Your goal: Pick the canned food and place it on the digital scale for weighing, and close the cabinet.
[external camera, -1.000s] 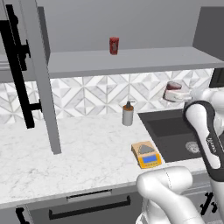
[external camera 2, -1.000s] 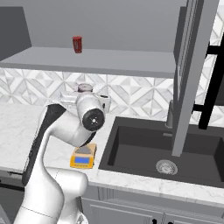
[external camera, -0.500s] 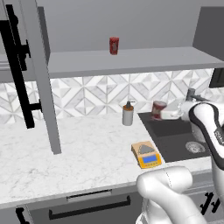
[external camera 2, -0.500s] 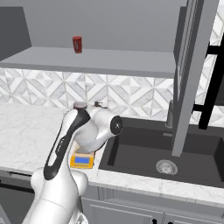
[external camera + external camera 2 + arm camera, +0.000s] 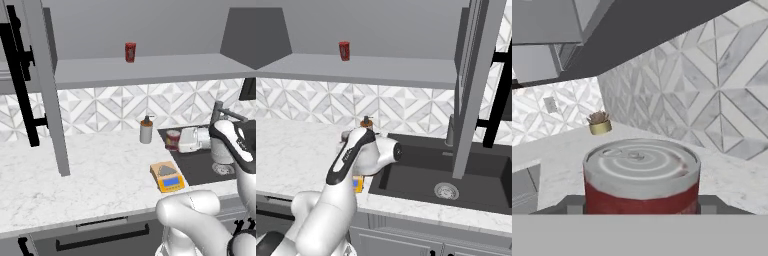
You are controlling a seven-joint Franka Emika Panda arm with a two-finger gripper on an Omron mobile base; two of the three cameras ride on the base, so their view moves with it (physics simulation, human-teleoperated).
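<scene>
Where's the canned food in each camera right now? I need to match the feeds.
Left base view: the canned food sits right of centre, held in the gripper, above the sink's left edge, behind the digital scale.
Right base view: I cannot make it out; the arm covers that spot.
Hand view: lower centre, silvery top facing the camera.
Shared landmark: the soap dispenser.

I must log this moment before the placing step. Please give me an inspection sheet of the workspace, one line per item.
Surface: white marbled counter, dark sink at its side.
Job's things: squat dark red tin with silvery top held above the counter, beyond the small yellow-orange scale, whose plate is bare; grey wall cabinet door stands open.
Clutter: slim bright red can on the shelf; soap dispenser; small potted plant.
End effector: shut on the tin.
Cables: nothing seen.
Surroundings: patterned tile backsplash.
</scene>
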